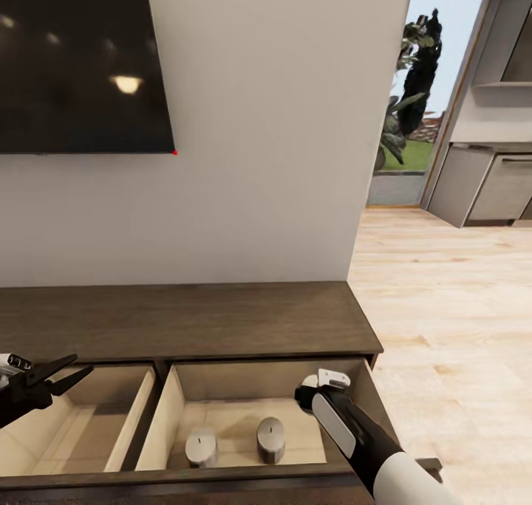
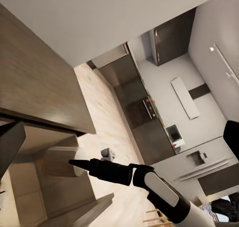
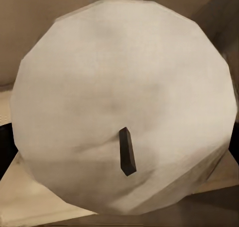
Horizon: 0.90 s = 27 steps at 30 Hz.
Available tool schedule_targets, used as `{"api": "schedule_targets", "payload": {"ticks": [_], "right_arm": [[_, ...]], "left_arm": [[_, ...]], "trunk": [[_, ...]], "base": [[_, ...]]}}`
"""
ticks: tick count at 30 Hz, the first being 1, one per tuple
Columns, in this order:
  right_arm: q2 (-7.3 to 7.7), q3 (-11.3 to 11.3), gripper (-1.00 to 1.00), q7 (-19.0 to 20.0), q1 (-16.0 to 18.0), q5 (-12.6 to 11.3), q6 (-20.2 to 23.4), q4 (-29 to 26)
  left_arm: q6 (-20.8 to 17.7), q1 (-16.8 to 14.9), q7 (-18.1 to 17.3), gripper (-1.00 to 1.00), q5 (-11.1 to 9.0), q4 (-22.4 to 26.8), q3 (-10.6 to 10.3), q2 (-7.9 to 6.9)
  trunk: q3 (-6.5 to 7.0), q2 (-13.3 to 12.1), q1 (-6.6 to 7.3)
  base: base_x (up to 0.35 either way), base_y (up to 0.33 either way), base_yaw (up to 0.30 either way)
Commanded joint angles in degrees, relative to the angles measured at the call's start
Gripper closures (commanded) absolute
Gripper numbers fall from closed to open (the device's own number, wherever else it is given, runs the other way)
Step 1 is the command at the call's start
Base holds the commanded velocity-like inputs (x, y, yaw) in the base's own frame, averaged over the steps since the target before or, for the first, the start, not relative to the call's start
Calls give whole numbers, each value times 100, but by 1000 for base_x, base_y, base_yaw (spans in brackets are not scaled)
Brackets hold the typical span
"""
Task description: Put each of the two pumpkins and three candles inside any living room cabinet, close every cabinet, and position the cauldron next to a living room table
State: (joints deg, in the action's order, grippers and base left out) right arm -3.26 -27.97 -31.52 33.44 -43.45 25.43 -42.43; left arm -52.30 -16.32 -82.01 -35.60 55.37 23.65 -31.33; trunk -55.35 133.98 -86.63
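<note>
The cabinet (image 1: 185, 320) runs along the foot of a plain pale wall, its flat dark-brown top bare and its two drawers pulled out toward the robot, showing pale beige insides. In the right-hand drawer two candles stand upright side by side, apart from each other: one (image 1: 201, 446) to the left, the other (image 1: 271, 439) to the right, both grey with a short dark wick. A dark television screen (image 1: 81, 62) hangs on the wall above the cabinet's left half. To the right of the wall, light wood flooring (image 1: 443, 298) leads to an open doorway with a dark plant (image 1: 414, 77) outside and grey kitchen units (image 1: 488, 187) beside it.

The left gripper (image 1: 74, 368) hovers over the left drawer with its black fingers spread apart, nothing between them. The right gripper (image 1: 318, 387) reaches down into the right drawer near its right wall; in the head view its fingertips are hidden behind the wrist. The right wrist view looks straight onto the round pale top of a third candle (image 3: 124, 102), wick (image 3: 127, 152) in the middle, very close; it seems to be held, though the fingers themselves cannot be made out, so I cannot tell whether they are clamped.
</note>
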Motion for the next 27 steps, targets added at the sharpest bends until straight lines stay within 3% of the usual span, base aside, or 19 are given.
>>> {"api": "schedule_targets", "payload": {"ticks": [1, 6, 10, 12, 15, 18, 23, 27], "right_arm": [[4, -17, 100, -47, 5, -41, 75, -13], [-10, 26, 100, -63, 201, -106, 925, -237], [-16, 47, 100, -94, 728, -171, 1636, -358], [-16, 55, 100, -102, 1142, -376, 1948, -317], [-18, 55, 100, -107, 1578, -643, 2151, -72], [-23, 55, 100, -108, 1883, -744, 2275, 338], [-120, 54, 100, -110, 1995, -811, 2322, 576], [-157, 49, 100, -124, 2025, -812, 2305, 769]], "left_arm": [[-61, -3, -15, -100, -8, 2, 0, -2], [-61, -3, -129, -100, -8, 8, 0, -4], [-61, -3, -167, -100, -8, 9, 0, -4], [-63, -3, -181, -100, -8, 9, 0, -4], [-64, -3, -266, -100, -8, 4, 1, -10], [-65, -3, -340, -100, -8, 1, 7, -12], [-69, -3, -369, -100, -8, -11, 13, -25], [-70, -3, -376, -100, -8, -11, 14, -30]], "trunk": [[-24, 44, -21], [-113, 245, -131], [-185, 405, -219], [-221, 485, -263], [-275, 606, -329], [-329, 726, -395], [-419, 926, -505], [-507, 932, -515]], "base": [[0, 0, 0], [0, 0, 0], [0, 0, 0], [0, 0, 0], [0, 0, 0], [0, 0, 0], [0, 0, 0], [0, 0, 0]]}}
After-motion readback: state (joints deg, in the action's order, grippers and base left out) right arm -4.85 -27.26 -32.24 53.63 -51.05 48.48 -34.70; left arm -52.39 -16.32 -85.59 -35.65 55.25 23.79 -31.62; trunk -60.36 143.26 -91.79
